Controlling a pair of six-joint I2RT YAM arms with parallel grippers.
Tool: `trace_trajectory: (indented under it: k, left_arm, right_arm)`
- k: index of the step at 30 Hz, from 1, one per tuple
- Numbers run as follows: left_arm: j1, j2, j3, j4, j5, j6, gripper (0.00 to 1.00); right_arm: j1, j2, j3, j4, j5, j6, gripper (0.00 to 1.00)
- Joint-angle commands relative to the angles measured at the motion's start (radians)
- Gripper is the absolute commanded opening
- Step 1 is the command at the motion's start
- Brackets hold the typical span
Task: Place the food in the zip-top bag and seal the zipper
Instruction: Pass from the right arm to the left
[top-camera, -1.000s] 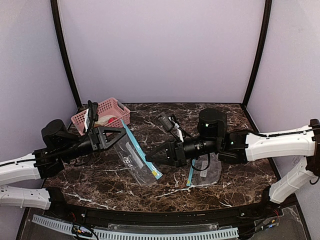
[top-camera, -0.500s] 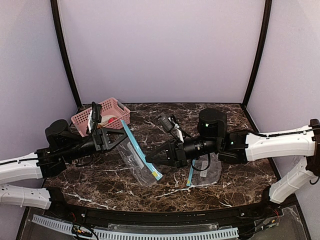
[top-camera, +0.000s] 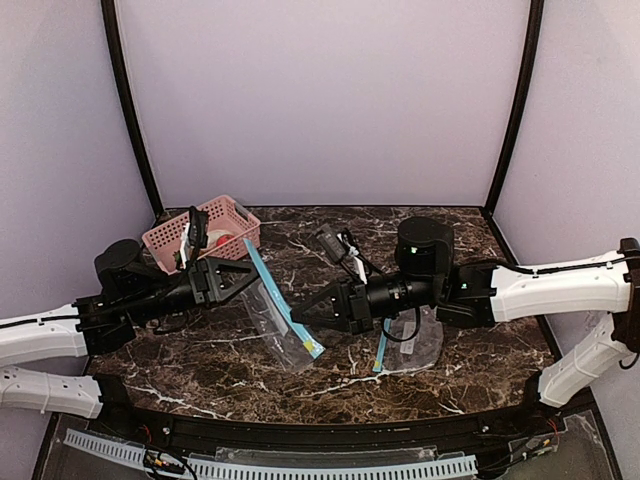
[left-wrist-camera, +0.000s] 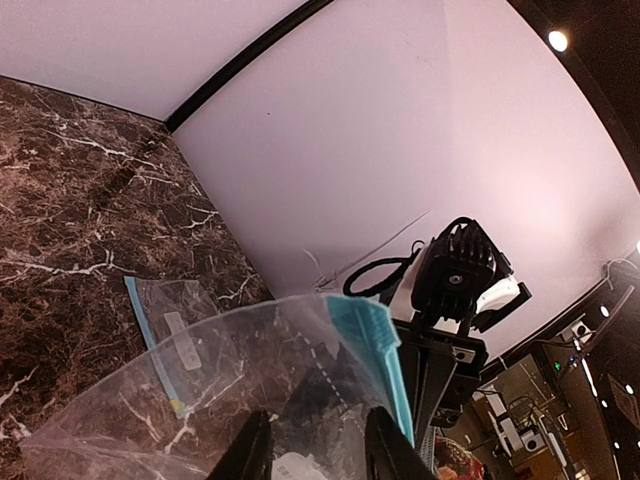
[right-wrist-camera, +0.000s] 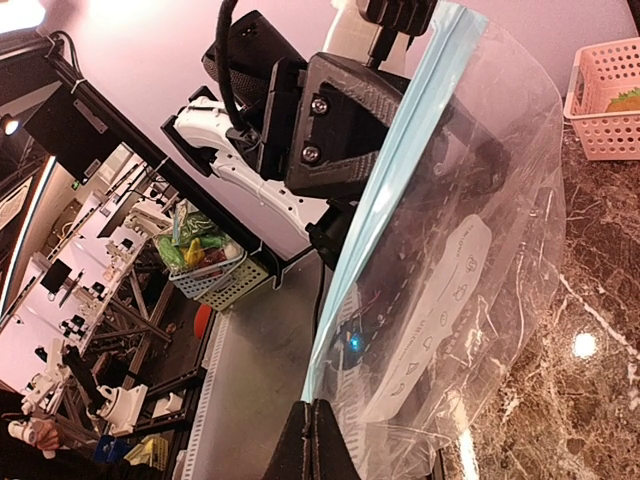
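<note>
Finding: the task is at an early stage. The food (top-camera: 211, 240) lies in the pink basket (top-camera: 232, 212) at the back left corner of the table (top-camera: 330, 385). No piece is in the bag and the zipper is not sealed, so loading and sealing are both outstanding.

The zip-top bag (top-camera: 272, 318) is held up off the table between the two arms. Its blue zipper strip (top-camera: 285, 305) slants from upper left to lower right, and the bag looks empty.

The right hand (top-camera: 306, 317) is pinched closed on the lower end of the bag; its wrist view shows the fingers (right-wrist-camera: 316, 440) meeting on the plastic.

The left hand (top-camera: 243, 274) is at the upper end of the strip. Its fingers (left-wrist-camera: 253, 452) stand apart with plastic between them. I cannot tell whether they grip it.

The food sits just behind the left hand, close to it, and well apart from the right hand.

A second clear bag (top-camera: 418, 345) lies flat on the table under the right arm.
</note>
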Motion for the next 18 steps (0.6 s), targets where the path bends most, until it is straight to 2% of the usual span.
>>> trace_trajectory:
  k: [1, 6, 18]
  left_arm:
    - [-0.004, -0.033, -0.021, 0.027, 0.019, 0.020, 0.37]
    - [-0.003, -0.069, -0.038, 0.043, 0.017, 0.031, 0.46]
    - [-0.004, -0.071, -0.041, 0.074, 0.013, 0.018, 0.45]
  right_arm:
    - [-0.008, -0.010, -0.012, 0.035, 0.019, 0.006, 0.00]
    - [-0.010, -0.008, -0.019, 0.048, 0.018, 0.017, 0.00]
    - [-0.010, -0.007, -0.017, 0.059, -0.002, 0.022, 0.00]
